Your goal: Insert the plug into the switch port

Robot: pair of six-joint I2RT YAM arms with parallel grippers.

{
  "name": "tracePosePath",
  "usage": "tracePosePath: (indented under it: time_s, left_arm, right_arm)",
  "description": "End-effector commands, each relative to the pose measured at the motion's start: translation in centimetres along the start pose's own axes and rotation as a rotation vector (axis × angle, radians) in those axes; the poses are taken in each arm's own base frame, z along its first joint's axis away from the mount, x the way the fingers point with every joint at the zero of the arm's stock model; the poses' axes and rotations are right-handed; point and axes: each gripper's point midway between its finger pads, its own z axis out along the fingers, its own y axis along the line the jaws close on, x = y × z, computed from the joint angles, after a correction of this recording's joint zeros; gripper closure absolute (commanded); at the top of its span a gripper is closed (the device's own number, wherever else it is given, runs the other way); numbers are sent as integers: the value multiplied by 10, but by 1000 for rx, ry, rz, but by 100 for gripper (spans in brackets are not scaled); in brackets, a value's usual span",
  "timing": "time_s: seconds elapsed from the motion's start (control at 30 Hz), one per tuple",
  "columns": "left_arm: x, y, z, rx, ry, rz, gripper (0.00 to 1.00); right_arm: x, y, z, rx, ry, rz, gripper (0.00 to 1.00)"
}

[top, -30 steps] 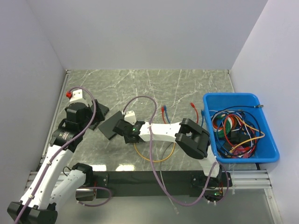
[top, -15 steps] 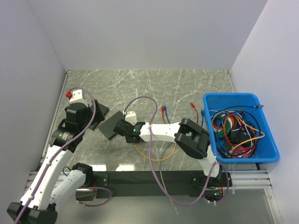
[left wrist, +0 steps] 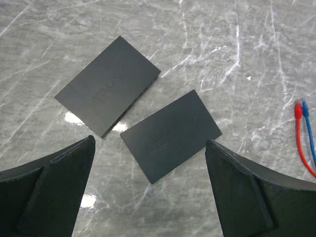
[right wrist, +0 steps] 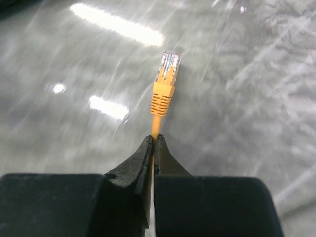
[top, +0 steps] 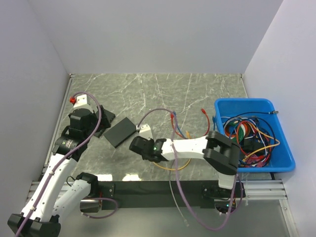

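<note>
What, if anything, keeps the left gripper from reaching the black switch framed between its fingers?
Probably nothing, so yes: the left gripper hangs open above that black switch, and the left wrist view shows no cable or arm between them.

1. The worktop (top: 197, 89) is grey marble veined with white.
2. One switch (left wrist: 107, 92) and the second switch (left wrist: 171, 134) are matt charcoal.
3. The plug (right wrist: 168, 63) is clear, and its cable (right wrist: 162, 101) is orange-yellow.
4. The right gripper (right wrist: 153, 141) is black.
5. The bin (top: 242, 104) at the worktop's right edge is bright blue.
6. A red lead (left wrist: 298, 112) and a blue lead (left wrist: 306, 121) lie loose.
</note>
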Motion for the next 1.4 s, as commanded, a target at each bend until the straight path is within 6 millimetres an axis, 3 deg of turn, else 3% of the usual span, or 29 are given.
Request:
tracePosePath:
  time_s: [0.0, 0.07, 0.1, 0.2, 0.27, 0.3, 0.4, 0.47, 0.53, 0.6, 0.73, 0.9, 1.03, 1.07, 1.13, 1.17, 1.37]
  left_arm:
    - [-16, -13, -5, 68, -63, -7, 1]
    - [-24, -19, -8, 101, -82, -12, 3]
    - [-27, -28, -11, 147, -85, -18, 2]
    - [-39, -47, -22, 252, -113, -5, 1]
    - [-50, -55, -31, 305, -152, -4, 1]
    - [-59, -62, -36, 343, -190, -5, 1]
    - [-55, -89, -49, 509, -171, -18, 2]
    - [-34, -110, -57, 653, -81, -7, 6]
    - [-12, -129, -67, 807, 7, -7, 19]
    - [-2, -138, -76, 900, 47, 1, 24]
    - [2, -145, -88, 980, 57, 17, 28]
    - [5, -149, -95, 1028, 72, 29, 41]
    - [5, -151, -102, 1062, 72, 37, 47]
    - [4, -151, -106, 1073, 61, 42, 47]
    - [2, -152, -110, 1089, 48, 48, 48]
    - [1, -152, -114, 1096, 36, 52, 48]
    - [1, -153, -122, 1129, 25, 63, 49]
  right_arm:
    - [-34, 16, -45, -100, -170, 0, 100]
    - [-34, 20, -57, -147, -198, -14, 100]
    - [-24, 17, -59, -160, -195, -34, 100]
    - [-39, 28, -93, -333, -292, 13, 100]
    - [-28, 29, -102, -427, -298, -18, 100]
    - [-40, 35, -120, -502, -352, 10, 100]
    - [-44, 39, -140, -592, -399, -20, 100]
    - [-46, 43, -147, -618, -412, -32, 100]
    - [-51, 47, -155, -646, -438, -46, 100]
    - [-56, 50, -164, -683, -463, -45, 100]
    - [-68, 54, -180, -736, -526, -33, 100]
    - [-81, 59, -208, -845, -616, -23, 100]
    - [-78, 62, -229, -988, -658, -46, 100]
    - [-72, 58, -228, -1011, -655, -51, 100]
    - [-80, 51, -229, -1044, -683, -15, 100]
    - [-71, 48, -226, -1075, -663, -26, 100]
    - [-83, 25, -230, -1129, -715, 40, 100]
